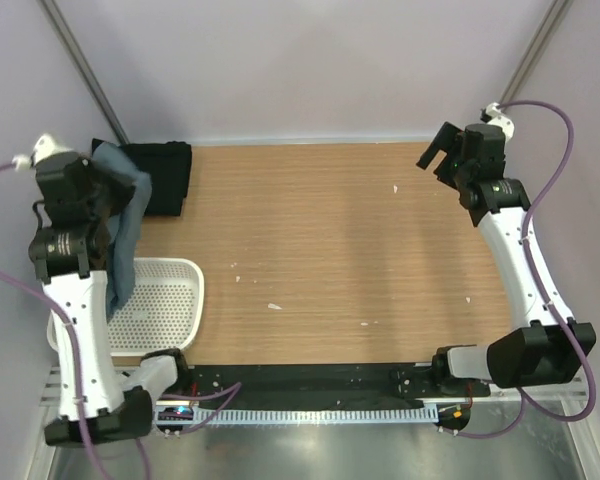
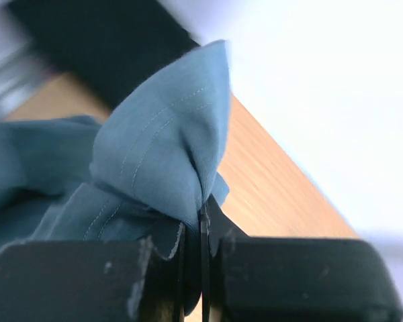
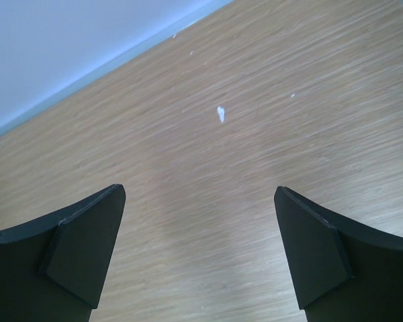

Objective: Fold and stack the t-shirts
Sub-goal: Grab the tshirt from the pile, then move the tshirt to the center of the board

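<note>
**One shirt looks folded, the other not yet laid out**

The blue-grey t-shirt (image 1: 123, 235) hangs in the air as a bunched, unfolded length at the left of the bench (image 1: 360, 250). Its lower end dangles over the white basket (image 1: 185, 268). The left end effector (image 2: 203, 231) has it pinched by a stitched fold of cloth, the jaws closed down to a thin slit on the fabric. Just behind, at the far left corner, the black t-shirt (image 1: 165, 175) lies flat in a compact rectangle, which I judge to be folded already. The right end effector (image 3: 200, 201) is raised over the far right of the bench, spread wide with nothing between its fingers. By my reading roughly half the task is done: the blue-grey one has yet to be spread on the wood, folded, and set on the black one.
</note>
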Controlling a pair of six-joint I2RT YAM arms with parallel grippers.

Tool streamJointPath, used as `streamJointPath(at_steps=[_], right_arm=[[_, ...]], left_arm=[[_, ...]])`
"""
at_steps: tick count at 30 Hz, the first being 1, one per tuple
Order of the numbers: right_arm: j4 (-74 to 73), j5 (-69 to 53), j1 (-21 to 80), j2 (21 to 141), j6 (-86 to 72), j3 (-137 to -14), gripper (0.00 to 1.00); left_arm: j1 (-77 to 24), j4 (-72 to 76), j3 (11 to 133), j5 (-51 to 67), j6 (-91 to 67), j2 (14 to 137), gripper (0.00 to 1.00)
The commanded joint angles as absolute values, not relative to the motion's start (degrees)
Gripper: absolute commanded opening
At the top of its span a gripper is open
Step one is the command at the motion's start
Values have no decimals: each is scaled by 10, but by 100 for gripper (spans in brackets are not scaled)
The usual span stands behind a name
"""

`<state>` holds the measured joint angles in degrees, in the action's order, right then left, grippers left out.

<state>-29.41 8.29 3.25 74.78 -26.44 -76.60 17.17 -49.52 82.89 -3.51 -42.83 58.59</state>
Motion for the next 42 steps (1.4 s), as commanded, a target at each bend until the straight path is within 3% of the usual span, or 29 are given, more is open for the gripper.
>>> streamJointPath(at_steps=[1,5,10,17,18,20,21,25,27,31,37,42], right_arm=[[-355,185,33,743,-285,-838,100],[-381,253,33,703,-285,-832,100],[-453,332,31,651,-318,-827,100],[-532,401,30,588,-340,-801,100],[-533,401,31,584,-341,-796,99],[-533,391,31,577,-337,-788,100],[-536,386,31,577,-335,-788,100],[-514,323,30,587,-290,-775,99],[-484,232,30,597,-252,-756,100],[-425,49,49,635,-222,-695,100],[-351,51,238,725,-192,-633,100],[-276,19,290,796,-185,-618,97]], left_arm=[[25,-437,938,2,-348,661,0],[-205,-417,1051,-48,-288,763,0],[-413,-404,1128,-93,-173,885,0],[-560,-355,1149,-30,-120,1067,2],[-568,-352,1157,-20,-126,1110,37],[-575,-352,1170,-14,-155,1142,89],[-574,-369,1182,-24,-169,1148,100],[-556,-458,1201,-114,-204,1133,100],[-536,-492,1181,-132,-254,1100,100],[-439,-502,1001,-128,-380,971,100],[-317,-625,800,-227,-540,789,100],[-275,-718,713,-271,-599,689,100]])
